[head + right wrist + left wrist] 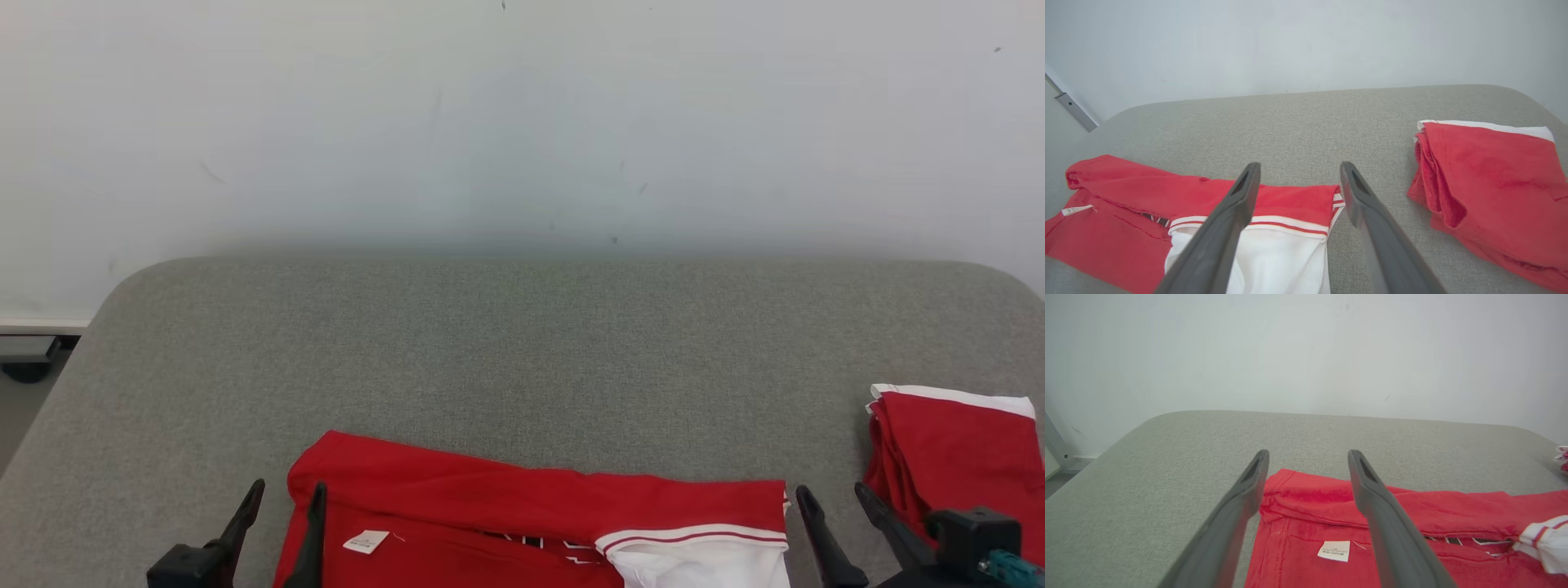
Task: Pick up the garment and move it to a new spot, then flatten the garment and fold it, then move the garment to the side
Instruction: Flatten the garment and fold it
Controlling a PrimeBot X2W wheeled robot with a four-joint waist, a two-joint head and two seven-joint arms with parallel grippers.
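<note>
The garment [522, 506] lies at the near middle of the table [522, 351], spread sideways, and the bottom of the head view cuts it off. It is red, and its far edge is turned over towards the robot in a long band. A white part with red stripes [702, 563] shows at its right end. A small white label [366, 541] sits near its left end. Some dark lettering peeps out from under the fold (too little of it to read).

The left gripper [290, 487] is at the garment's left end. Its jaws are spread wide and hold nothing. One finger is over the bare table and the other over the red cloth, so they straddle the far left corner. Whether they touch the cloth I cannot tell.

The right gripper [832, 488] is at the garment's right end, jaws also wide apart and empty. In the head view it stands over bare table, just beside the cloth.

To its right lies a folded red pile [955, 449] with a white edge along its far side, apart from the garment. The table is grey, cloth-covered and round-cornered, and a pale wall [522, 122] rises behind it.
</note>
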